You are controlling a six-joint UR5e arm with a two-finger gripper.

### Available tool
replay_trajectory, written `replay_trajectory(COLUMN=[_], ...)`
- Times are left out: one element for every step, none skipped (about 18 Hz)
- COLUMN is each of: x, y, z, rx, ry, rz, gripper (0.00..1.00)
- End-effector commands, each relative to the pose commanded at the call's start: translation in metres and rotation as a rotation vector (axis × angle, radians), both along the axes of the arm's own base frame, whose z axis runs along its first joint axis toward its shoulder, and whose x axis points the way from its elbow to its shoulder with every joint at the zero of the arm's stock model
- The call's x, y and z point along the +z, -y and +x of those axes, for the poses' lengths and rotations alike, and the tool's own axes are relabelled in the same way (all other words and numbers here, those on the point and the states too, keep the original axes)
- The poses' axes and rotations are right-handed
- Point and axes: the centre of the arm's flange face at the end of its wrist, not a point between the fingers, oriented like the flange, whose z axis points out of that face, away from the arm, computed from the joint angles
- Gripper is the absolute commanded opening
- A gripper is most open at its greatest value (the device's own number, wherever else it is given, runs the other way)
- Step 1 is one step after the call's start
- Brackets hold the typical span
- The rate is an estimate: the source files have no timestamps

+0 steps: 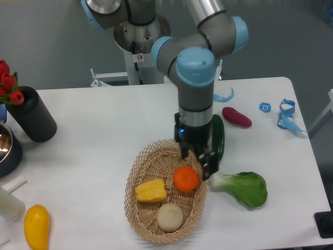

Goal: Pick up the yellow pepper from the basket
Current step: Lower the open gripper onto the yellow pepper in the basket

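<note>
At the far left edge we see red tulips (7,78) in a black cylinder vase (34,114), with a dark metal bowl (7,148) just below them and a long smooth yellow fruit (36,226) lying near the table's front corner, well apart from everything that matters to us. Moving right, we reach the basket (136,179), which holds 3 items: the yellow pepper (151,190) on its left side, a pale round bun-like item (170,216) toward the front, and the orange (186,178) on the right. The pepper lies uncovered, touching neither the arm nor the orange as far as we can tell.

Above the basket's right rim hangs the gripper (196,162) — its 2 fingers spread apart, grasping nothing, with 1 dark finger (212,165) just right of the orange. So the orange sits closest under it, between it and the pepper. Just behind the arm lies a green cucumber (218,136), partly hidden. Right of the basket a leafy bok choy (242,187) rests beside the rim. Farther back and right we find a dark red chili-like vegetable (237,116) and blue ribbon loops (285,113) near the table edge.
</note>
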Motion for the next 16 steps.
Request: replay_trajectory(x=[-0.006, -0.013, -0.018, -0.02, -0.024, -0.028, -0.031, -0.033, -0.037, -0.038, -0.043, -0.045, -0.047, -0.05, -0.054, -0.055], y=[0.001, -0.002, -0.006, -0.009, -0.01, -0.011, -0.011, -0.011, -0.011, -0.011, -0.011, -0.013, -0.016, -0.016, -0.016, -0.016], z=[0.004, 0.009, 0.014, 0.015, 0.015, 0.017, 0.019, 0.019, 0.019, 0.019, 0.016, 0.013, 0.012, 0.012, 0.012, 0.012], rx=[-0.006, -0.015, -0.025, -0.021, -0.018, -0.02, -0.021, -0.017, -0.009, -0.006, -0.007, -0.009, -0.012, -0.012, -0.008, -0.008], ry=[0.026, 0.048, 0.062, 0.07, 0.078, 0.084, 0.089, 0.095, 0.101, 0.102, 0.099, 0.097, 0.097, 0.099, 0.105, 0.108], rz=[-0.004, -0.02, -0.033, -0.036, -0.037, -0.041, -0.045, -0.049, -0.054, -0.056, -0.062, -0.066, -0.067, -0.069, -0.073, -0.075], gripper=[1.0, 1.0, 1.0, 1.0, 1.0, 1.0, 1.0, 1.0, 1.0, 1.0, 1.0, 1.0, 1.0, 1.0, 1.0, 1.0])
